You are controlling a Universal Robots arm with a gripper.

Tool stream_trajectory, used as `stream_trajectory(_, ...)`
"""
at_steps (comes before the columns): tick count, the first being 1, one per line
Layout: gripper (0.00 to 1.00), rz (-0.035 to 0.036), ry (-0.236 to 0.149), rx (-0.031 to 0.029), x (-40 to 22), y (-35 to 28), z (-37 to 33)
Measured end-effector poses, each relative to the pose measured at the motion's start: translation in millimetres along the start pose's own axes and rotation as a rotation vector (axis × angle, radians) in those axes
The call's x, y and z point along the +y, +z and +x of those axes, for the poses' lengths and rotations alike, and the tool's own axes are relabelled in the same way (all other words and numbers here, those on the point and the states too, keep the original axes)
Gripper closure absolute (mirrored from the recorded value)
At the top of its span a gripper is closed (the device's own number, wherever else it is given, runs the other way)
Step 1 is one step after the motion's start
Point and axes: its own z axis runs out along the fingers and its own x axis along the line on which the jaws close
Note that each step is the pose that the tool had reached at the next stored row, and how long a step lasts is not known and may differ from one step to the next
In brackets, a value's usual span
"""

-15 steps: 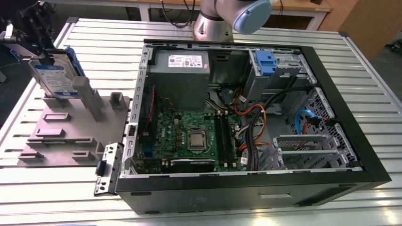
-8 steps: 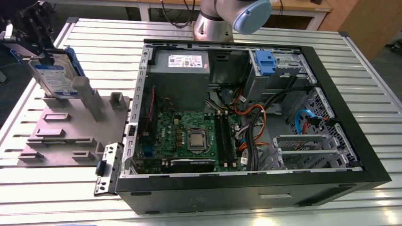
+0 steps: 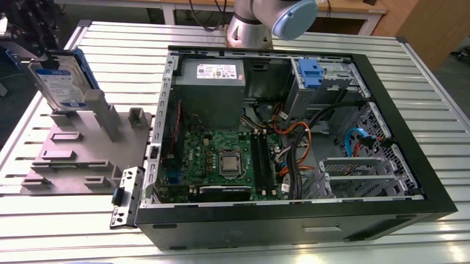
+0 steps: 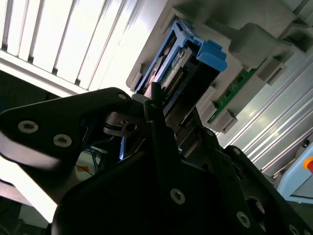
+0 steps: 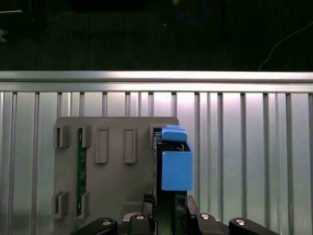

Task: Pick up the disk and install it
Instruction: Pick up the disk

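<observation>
Installation undone: blue-framed rectangular silver metal disk (image 3: 63, 82) upright in grey plastic holder (image 3: 81, 148), black end effector (image 5: 168, 203) at it, grasping it.

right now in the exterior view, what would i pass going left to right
silver hard drive in a bright blue plastic carrier → grey metal power supply box → blue plastic latch piece → thin bright blue cable
</observation>
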Motion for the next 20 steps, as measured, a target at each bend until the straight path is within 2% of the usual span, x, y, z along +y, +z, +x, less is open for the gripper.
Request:
stream_trajectory(5,0.65,0.0000,0.000,0.0000,0.5,-16.9,-0.1)
stream_trajectory(9,0.65,0.0000,0.000,0.0000,0.9,-33.2,-0.1)
stream_trajectory(20,0.65,0.0001,0.000,0.0000,1.8,-66.6,-0.2)
